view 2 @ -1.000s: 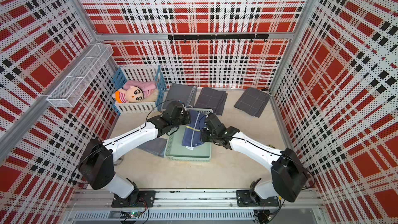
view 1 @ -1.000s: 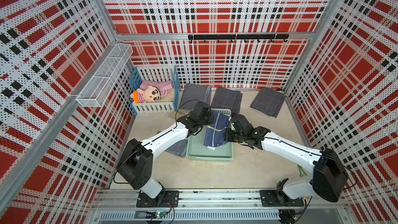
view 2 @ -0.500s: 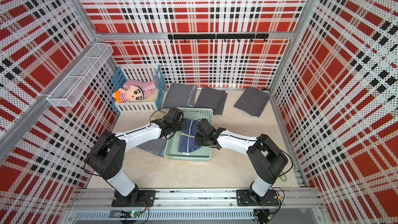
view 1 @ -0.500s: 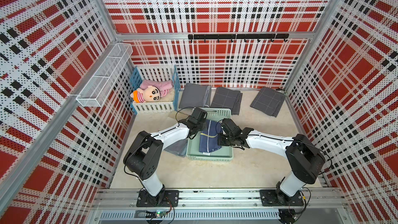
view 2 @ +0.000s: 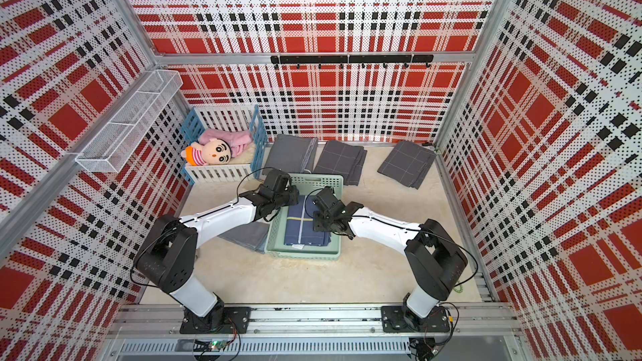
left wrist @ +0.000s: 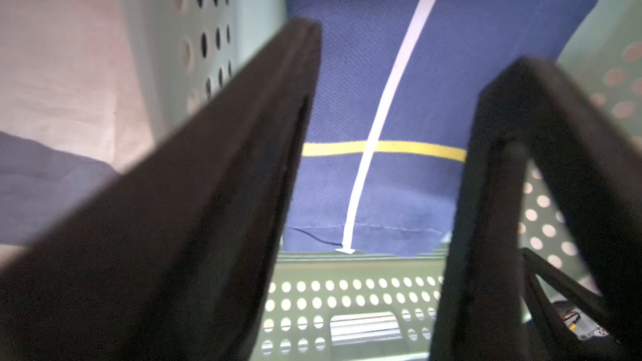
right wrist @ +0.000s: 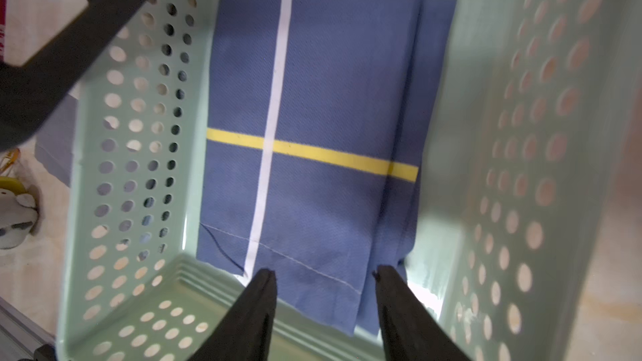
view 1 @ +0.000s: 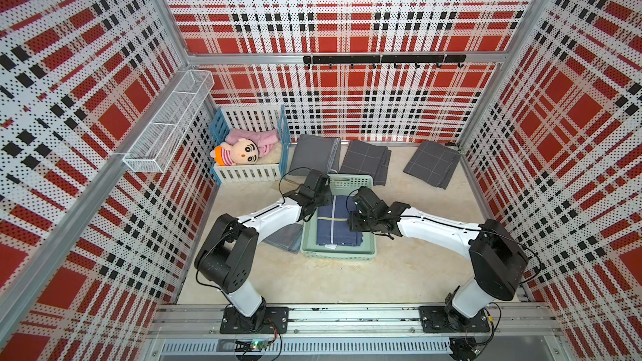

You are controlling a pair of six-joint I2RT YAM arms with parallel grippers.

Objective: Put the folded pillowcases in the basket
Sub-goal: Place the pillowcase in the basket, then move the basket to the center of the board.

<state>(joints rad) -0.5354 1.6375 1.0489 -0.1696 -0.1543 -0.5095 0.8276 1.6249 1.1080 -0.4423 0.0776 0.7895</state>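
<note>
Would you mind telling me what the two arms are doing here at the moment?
The two robot arms are at the shallow mint-green perforated plastic basket, where a folded navy-blue cloth pillowcase with a white and a yellow stripe lies flat on the floor. The left pincer and the right pincer both hang over the basket with jaws apart, gripping nothing.

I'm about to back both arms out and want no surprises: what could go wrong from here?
1. The right jaws stand open just over the pillowcase's layered hem edge; a low retreat could snag and unfold it.
2. The left jaws stand open low over the basket, close to its perforated wall; a sideways exit might knock or shift it.
3. A grey cloth lies beside the basket beneath the left arm; a low sweep could drag it.
</note>
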